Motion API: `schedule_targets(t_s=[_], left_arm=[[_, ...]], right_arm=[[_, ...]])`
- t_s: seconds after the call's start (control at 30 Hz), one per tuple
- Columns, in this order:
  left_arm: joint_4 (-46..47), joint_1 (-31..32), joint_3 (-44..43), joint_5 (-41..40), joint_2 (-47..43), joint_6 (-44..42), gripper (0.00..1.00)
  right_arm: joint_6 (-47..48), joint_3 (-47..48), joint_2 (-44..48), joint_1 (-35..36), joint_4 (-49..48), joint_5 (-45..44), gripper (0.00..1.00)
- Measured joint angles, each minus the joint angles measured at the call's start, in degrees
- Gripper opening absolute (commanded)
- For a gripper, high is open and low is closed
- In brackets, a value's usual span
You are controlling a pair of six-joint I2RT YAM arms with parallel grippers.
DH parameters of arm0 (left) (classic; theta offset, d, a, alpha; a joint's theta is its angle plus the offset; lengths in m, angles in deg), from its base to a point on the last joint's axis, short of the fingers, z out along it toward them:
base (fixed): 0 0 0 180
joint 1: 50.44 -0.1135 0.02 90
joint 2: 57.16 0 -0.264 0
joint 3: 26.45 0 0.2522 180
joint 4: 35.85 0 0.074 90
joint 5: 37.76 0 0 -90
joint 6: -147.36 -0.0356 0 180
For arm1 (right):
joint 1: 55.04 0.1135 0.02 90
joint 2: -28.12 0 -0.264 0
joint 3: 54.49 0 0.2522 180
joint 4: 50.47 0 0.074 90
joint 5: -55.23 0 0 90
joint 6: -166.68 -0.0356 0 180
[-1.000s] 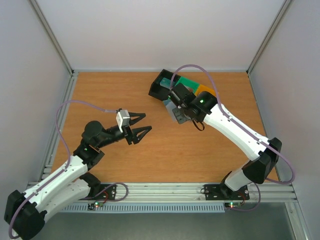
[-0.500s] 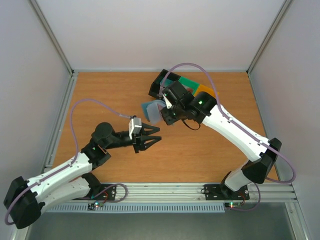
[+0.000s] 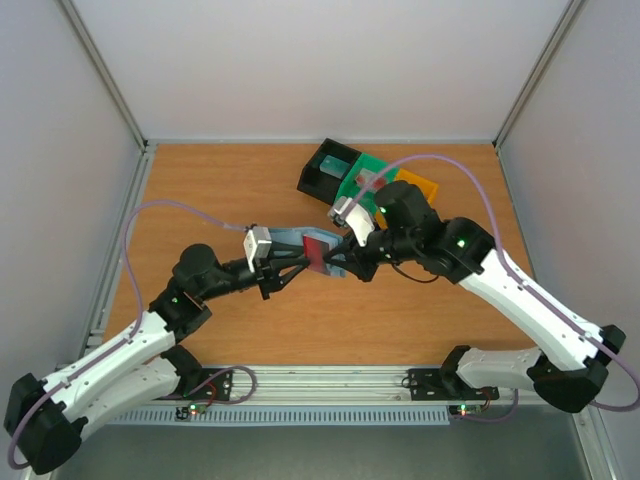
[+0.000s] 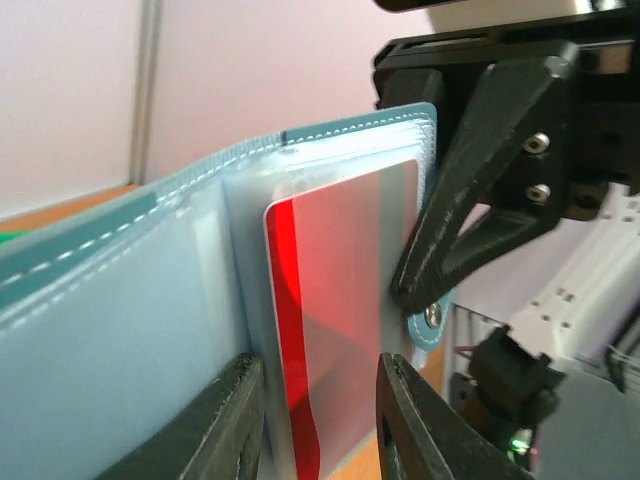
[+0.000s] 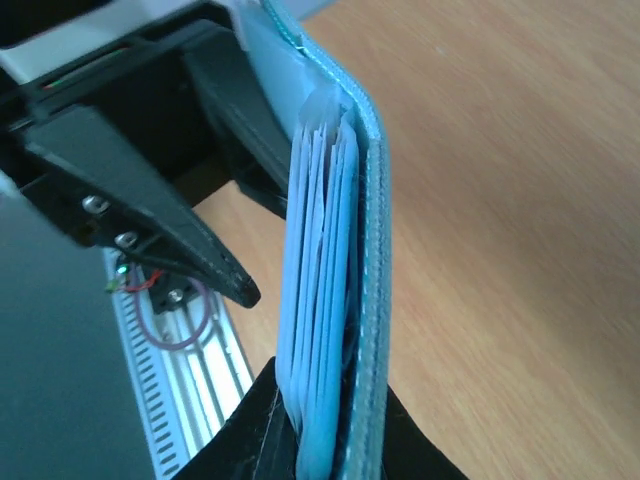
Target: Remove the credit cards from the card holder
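L gripper (image 4: 320,375), jaws part-open, straddles a dark red plastic card (image 4: 340,300) sitting in a pocket of the light blue soft bifold card holder (image 4: 120,330). Holder hangs above the wooden table (image 3: 220,190), approx mid-scene. R gripper (image 5: 325,440) is clamped on its edge.

No lettering, number or logo can be read on the red card (image 4: 340,300) or the card holder (image 4: 120,330).

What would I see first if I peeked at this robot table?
You'd first see the right gripper holding an open, light blue card holder up over the middle of the wooden table. The left gripper pokes its fingers at a red credit card tucked in a clear pocket. Black, green and orange bins sit at the far edge.
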Motion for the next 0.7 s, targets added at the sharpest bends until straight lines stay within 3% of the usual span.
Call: schedule_targets(t_s=[0.17, 0.3, 0.5, 0.7], left_arm=[[2.8, -0.4, 0.0, 8.1, -1.4, 1.2, 0.31], [5.5, -0.9, 0.0, 13.1, -1.5, 1.7, 0.24], [6.6, -1.6, 0.0, 16.5, -1.4, 2.0, 0.23], [6.4, -2.3, 0.0, 17.7, -1.4, 1.2, 0.11]], right_arm=[[5.3, -1.9, 5.0, -0.4, -0.7, 5.9, 0.01], [7.8, -1.9, 5.9, -0.5, -0.7, 9.3, 0.01], [9.6, -1.9, 5.6, -1.1, -0.9, 12.8, 0.01], [11.1, -1.9, 4.7, -1.2, -1.0, 13.6, 0.01]])
